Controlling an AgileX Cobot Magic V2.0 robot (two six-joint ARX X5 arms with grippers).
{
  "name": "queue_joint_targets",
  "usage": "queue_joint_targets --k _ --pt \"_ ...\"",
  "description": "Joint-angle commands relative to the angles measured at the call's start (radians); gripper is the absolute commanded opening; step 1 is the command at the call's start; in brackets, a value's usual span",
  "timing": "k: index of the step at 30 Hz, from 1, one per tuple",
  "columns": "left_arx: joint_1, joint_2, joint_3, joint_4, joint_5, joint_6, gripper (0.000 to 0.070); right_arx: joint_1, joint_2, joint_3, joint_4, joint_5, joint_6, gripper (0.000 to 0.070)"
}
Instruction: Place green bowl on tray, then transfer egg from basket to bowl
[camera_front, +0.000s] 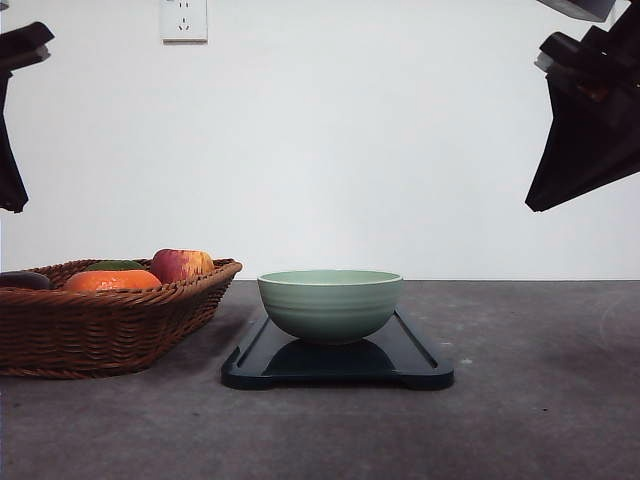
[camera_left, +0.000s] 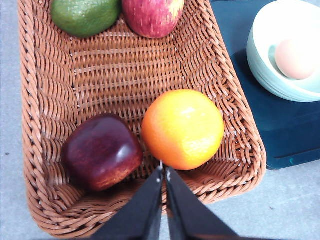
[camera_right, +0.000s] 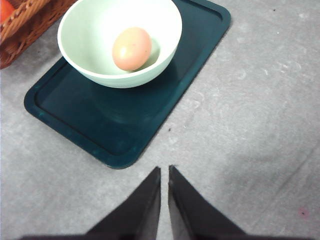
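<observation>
Now resting in green bowl on tray: egg; both jaws hanging pressed together, pinching nothing.

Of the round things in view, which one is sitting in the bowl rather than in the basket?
The pinkish-brown egg: it lies inside the green bowl on the tray, while the orange, both apples and the green fruit sit in the basket.

We take this for a lab or test bench rather than a home; we see a bare grey tabletop against a plain white wall; a lone power socket sits high on that wall; two black robot arms hang above the staged props.
</observation>
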Motion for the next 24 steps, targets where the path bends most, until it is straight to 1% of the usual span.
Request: queue_joint_targets --k 1,7,9,11,13,17,19,21,24 --pt "-0.003 0.005 0.006 0.005 0.001 -0.006 0.0000 0.005 0.008 0.005 0.011 -0.002 0.002 0.0017" --pt "0.000 0.005 0.006 0.007 0.000 -0.006 0.0000 0.005 0.008 0.005 0.011 -0.002 0.002 0.0017" --pt "0.017 -0.003 0.004 0.009 0.000 0.017 0.0000 0.005 0.008 0.005 0.011 -0.002 0.002 0.0017" --pt "0.044 -0.022 -0.018 0.044 0.000 0.041 0.0000 0.005 0.008 0.005 0.011 -0.002 0.002 0.0017" --pt "0.079 -0.064 -0.072 0.116 0.000 0.043 0.0000 0.005 0.008 0.005 0.011 -0.002 0.002 0.0017" --pt "0.156 -0.201 -0.226 0.280 0.000 0.043 0.0000 0.005 0.008 0.005 0.011 -0.002 0.002 0.0017" --pt "0.189 -0.288 -0.303 0.334 0.000 0.043 0.0000 0.005 0.008 0.005 0.011 -0.002 0.002 0.0017" --pt "0.218 -0.386 -0.374 0.361 -0.001 0.045 0.0000 0.005 0.008 0.005 0.011 -0.002 0.002 0.0017" --pt "0.259 -0.535 -0.467 0.369 -0.001 0.047 0.0000 0.005 0.008 0.005 0.011 -0.002 0.002 0.0017"
